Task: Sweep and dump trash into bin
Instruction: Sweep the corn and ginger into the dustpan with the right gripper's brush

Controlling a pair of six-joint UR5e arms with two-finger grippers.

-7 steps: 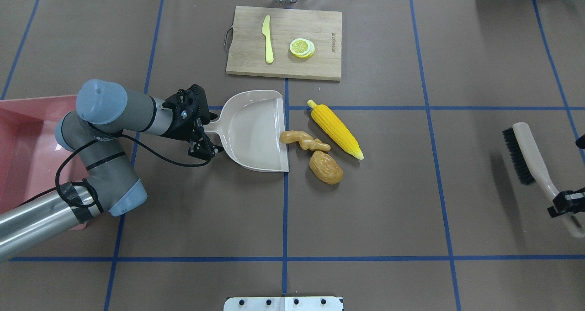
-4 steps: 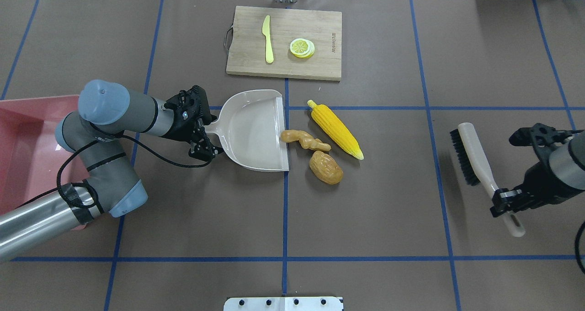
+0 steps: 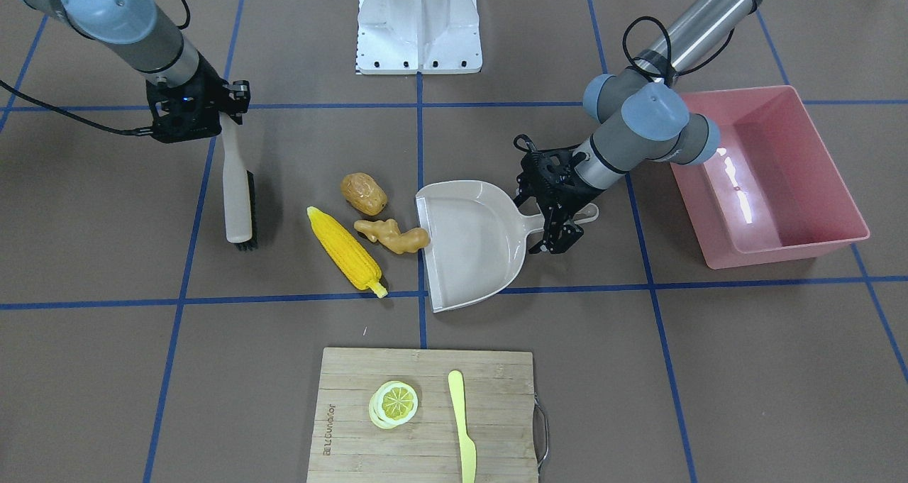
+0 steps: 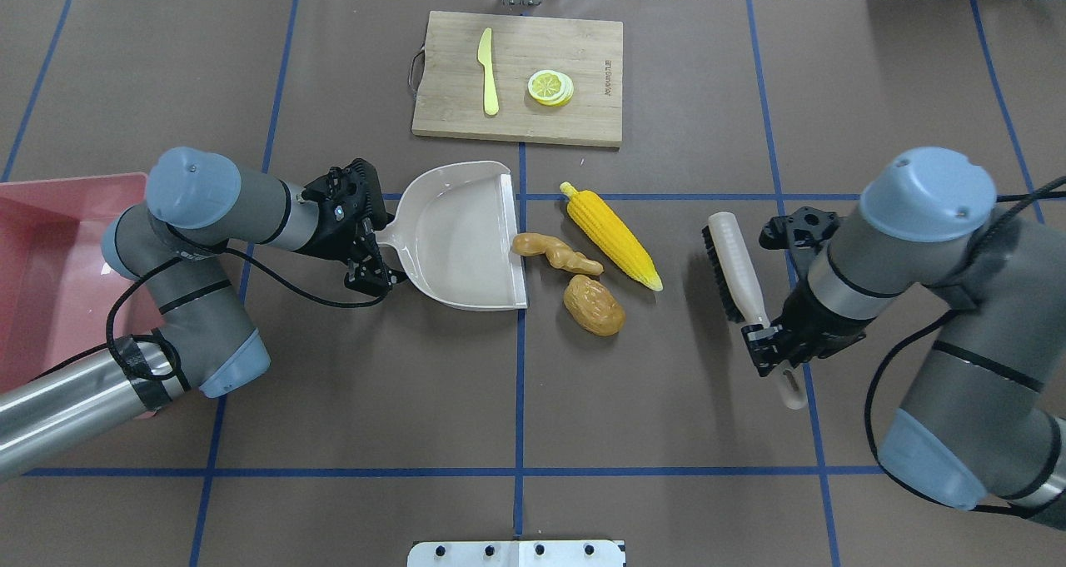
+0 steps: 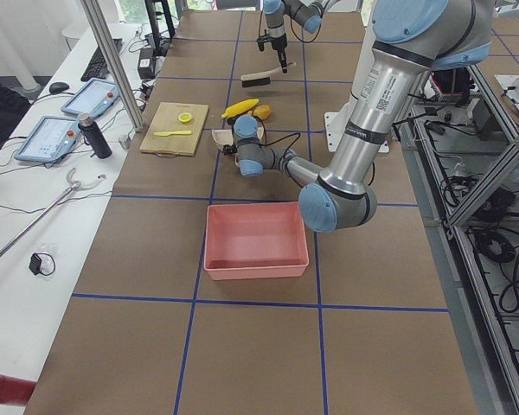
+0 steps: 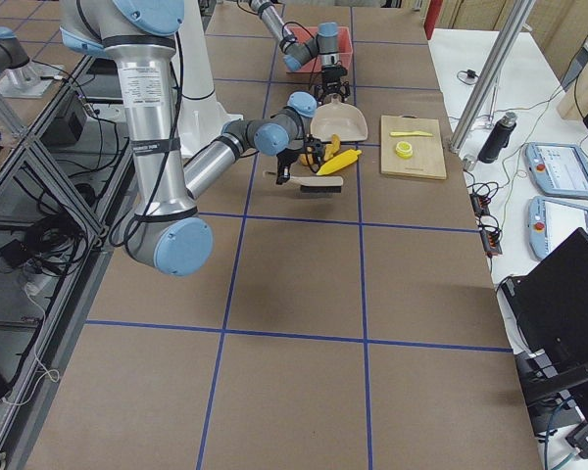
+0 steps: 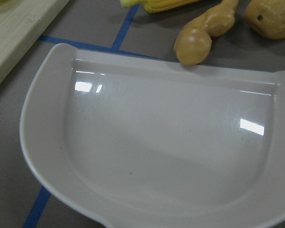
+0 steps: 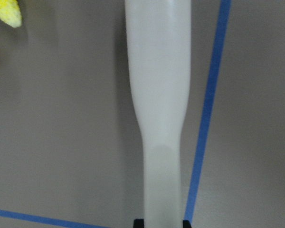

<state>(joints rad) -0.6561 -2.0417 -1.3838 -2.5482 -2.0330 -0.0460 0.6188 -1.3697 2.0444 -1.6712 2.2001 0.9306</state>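
Note:
The corn cob (image 4: 612, 236), ginger root (image 4: 556, 255) and potato (image 4: 594, 305) lie together on the table, just right of the beige dustpan (image 4: 458, 238). The ginger touches the pan's open lip. My left gripper (image 4: 366, 246) is open around the dustpan's handle. The left wrist view shows the empty pan (image 7: 166, 152) with the ginger (image 7: 204, 33) at its edge. My right gripper (image 4: 770, 346) is shut on the handle of a black-bristled brush (image 4: 733, 267), which stands a little right of the corn. The pink bin (image 4: 75, 182) sits at the far left, beside my left arm.
A wooden cutting board (image 4: 450, 92) at the back middle holds a pale yellow knife (image 4: 488, 72) and a lemon slice (image 4: 550, 87). A white mounting plate (image 4: 516, 553) is at the table's near edge. Blue tape lines cross the brown table.
My right arm has carried the brush leftward from the table's right edge to just right of the corn. The left gripper and dustpan have hardly moved.

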